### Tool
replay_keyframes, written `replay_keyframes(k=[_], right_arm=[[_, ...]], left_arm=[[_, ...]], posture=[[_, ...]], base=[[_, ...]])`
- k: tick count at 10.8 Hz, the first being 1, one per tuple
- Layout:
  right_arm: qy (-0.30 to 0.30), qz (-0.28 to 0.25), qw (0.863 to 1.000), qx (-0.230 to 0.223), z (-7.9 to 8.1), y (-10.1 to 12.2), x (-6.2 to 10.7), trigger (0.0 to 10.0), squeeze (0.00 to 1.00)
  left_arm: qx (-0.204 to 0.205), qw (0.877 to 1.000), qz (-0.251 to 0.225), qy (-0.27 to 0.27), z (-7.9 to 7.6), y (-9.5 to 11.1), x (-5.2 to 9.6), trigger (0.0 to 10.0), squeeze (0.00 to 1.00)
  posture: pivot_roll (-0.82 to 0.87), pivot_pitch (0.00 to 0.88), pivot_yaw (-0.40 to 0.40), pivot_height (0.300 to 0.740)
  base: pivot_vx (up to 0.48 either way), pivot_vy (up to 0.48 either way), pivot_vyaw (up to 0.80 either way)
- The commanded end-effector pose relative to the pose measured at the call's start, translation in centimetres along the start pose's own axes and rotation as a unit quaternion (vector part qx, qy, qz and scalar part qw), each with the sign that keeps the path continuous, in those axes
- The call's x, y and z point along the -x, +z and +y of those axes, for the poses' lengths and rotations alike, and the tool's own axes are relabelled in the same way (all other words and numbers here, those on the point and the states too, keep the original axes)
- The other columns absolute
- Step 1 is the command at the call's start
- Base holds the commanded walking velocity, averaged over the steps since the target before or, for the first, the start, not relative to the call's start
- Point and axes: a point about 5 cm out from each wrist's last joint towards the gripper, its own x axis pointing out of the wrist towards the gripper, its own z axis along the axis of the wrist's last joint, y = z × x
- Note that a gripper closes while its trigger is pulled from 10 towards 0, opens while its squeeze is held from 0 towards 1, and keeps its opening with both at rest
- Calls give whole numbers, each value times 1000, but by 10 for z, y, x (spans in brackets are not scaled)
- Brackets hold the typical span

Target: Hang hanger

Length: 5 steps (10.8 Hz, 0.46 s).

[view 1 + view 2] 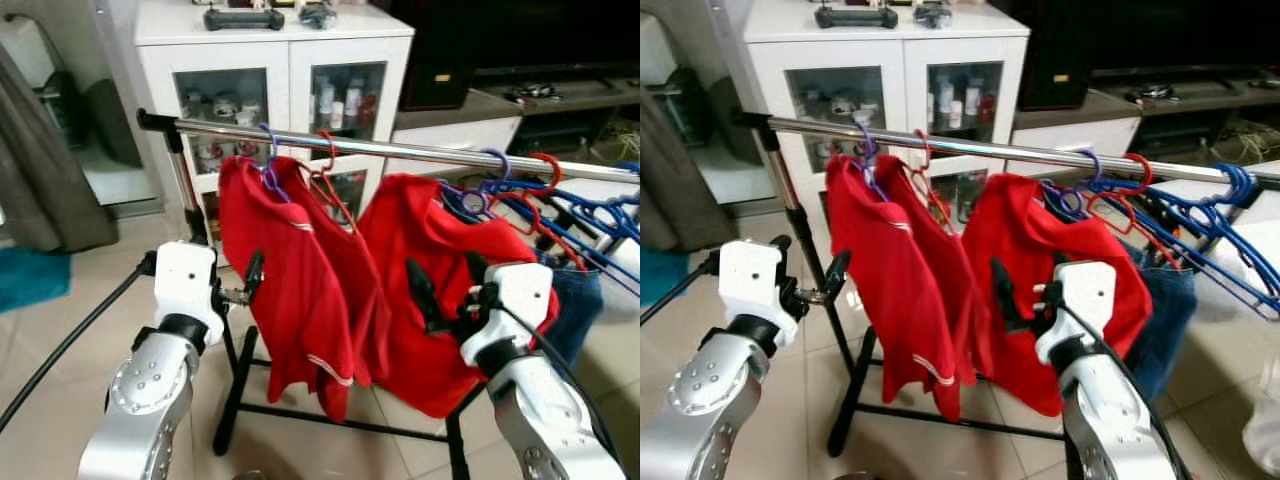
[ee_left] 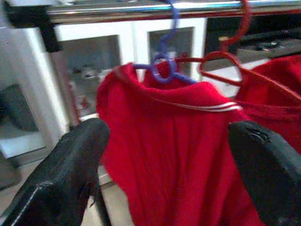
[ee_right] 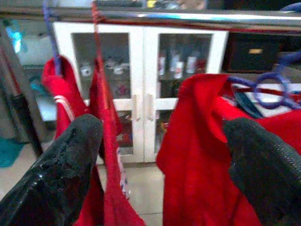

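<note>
No legible writing or brand marks.

Chrome clothes rail (image 1: 400, 150) on a black metal stand: spans the frame's upper half, sloping right.

Purple plastic hanger (image 1: 268, 160): hooked left of centre on the rail, carrying a red shirt with white trim (image 1: 290, 270).

Thin red wire hanger (image 1: 328, 175): just beside it.

Second red garment (image 1: 420, 290): centre-right.

Blue plastic hangers (image 1: 590, 215): bunched at right.

White glass-door cabinet (image 1: 275, 70): behind.

Left gripper (image 1: 250, 285): fingers spread wide, empty, beside the shirt.

Right gripper (image 1: 447, 290): spread wide, empty, before the second garment.
</note>
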Motion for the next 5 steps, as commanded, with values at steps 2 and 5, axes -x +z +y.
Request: replay_keyframes(k=[2, 5], right_arm=[[26, 3, 1000, -5, 8, -2, -7, 10000, 1000], [37, 3, 999, -39, 13, -6, -22, 10000, 1000]], left_arm=[[-5, 1000, -1, 19, 6, 1, 0, 10000, 0], [-31, 999, 30, 33, 12, -5, 7, 10000, 0]], posture=[[81, 0, -46, 740], [134, 0, -80, 740]], base=[[0, -422, 800], [0, -160, 731]])
